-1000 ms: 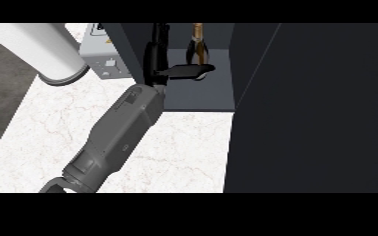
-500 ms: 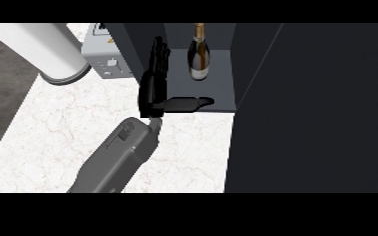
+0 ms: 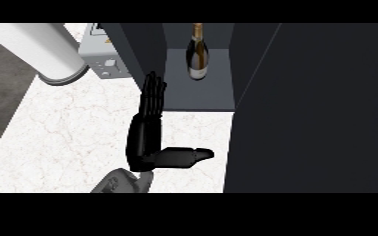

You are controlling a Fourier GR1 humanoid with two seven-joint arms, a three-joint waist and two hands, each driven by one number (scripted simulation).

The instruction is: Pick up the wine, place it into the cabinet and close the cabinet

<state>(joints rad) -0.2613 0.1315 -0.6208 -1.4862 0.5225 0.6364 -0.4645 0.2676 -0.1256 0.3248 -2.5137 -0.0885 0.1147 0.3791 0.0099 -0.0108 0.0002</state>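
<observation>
Hand (image 3: pixel 145 140) flat, fingers straight (thumb out), before cabinet (image 3: pixel 199 92) holding wine (image 3: pixel 196 55).

The cabinet (image 3: pixel 199 92) mouth stands open between dark side walls; the wine (image 3: pixel 196 55) stands deep inside. The open door (image 3: pixel 303 110) apparently blocks the right. The counter (image 3: pixel 66 130) holds a grey appliance and a white cylinder leftward.

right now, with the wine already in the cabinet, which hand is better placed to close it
Probably the one hand in view, though left or right isn't clear. It is open above the counter in front of the cabinet, free of the wine. No other hand shows.
</observation>
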